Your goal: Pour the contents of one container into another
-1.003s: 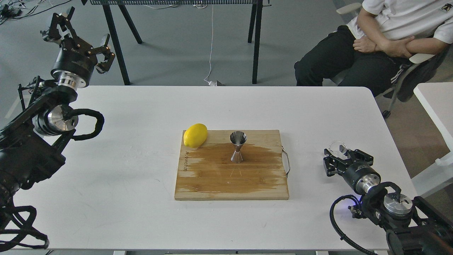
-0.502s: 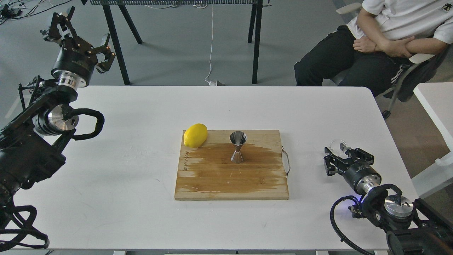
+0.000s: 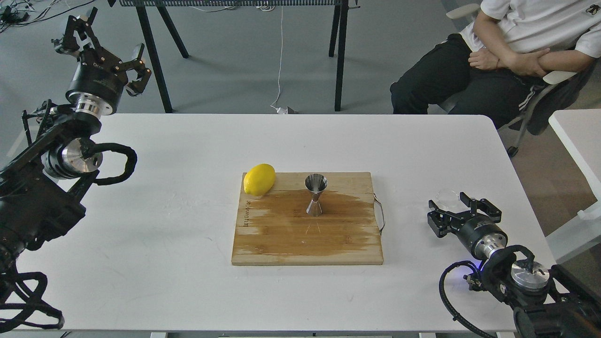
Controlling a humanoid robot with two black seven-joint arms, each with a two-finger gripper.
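Observation:
The clear glass cup (image 3: 447, 196) stands on the white table (image 3: 164, 211) at the right, off the board. My right gripper (image 3: 447, 205) lies low in front of it, open, with its fingertips spread on either side of the cup's near edge and not clamping it. The steel jigger (image 3: 316, 194) stands upright in the middle of the wooden cutting board (image 3: 300, 244), on a dark wet patch. My left gripper (image 3: 104, 47) is raised at the far left, beyond the table's back corner, open and holding nothing.
A yellow lemon (image 3: 259, 179) rests on the board's back left corner. A metal handle (image 3: 379, 217) sticks out of the board's right side. A seated person (image 3: 507, 51) is behind the table at the right. Another white table (image 3: 580, 141) stands further right.
My right gripper has opened its fingers around the glass cup and drawn back slightly; the cup now stands free on the table. The left arm has barely moved.

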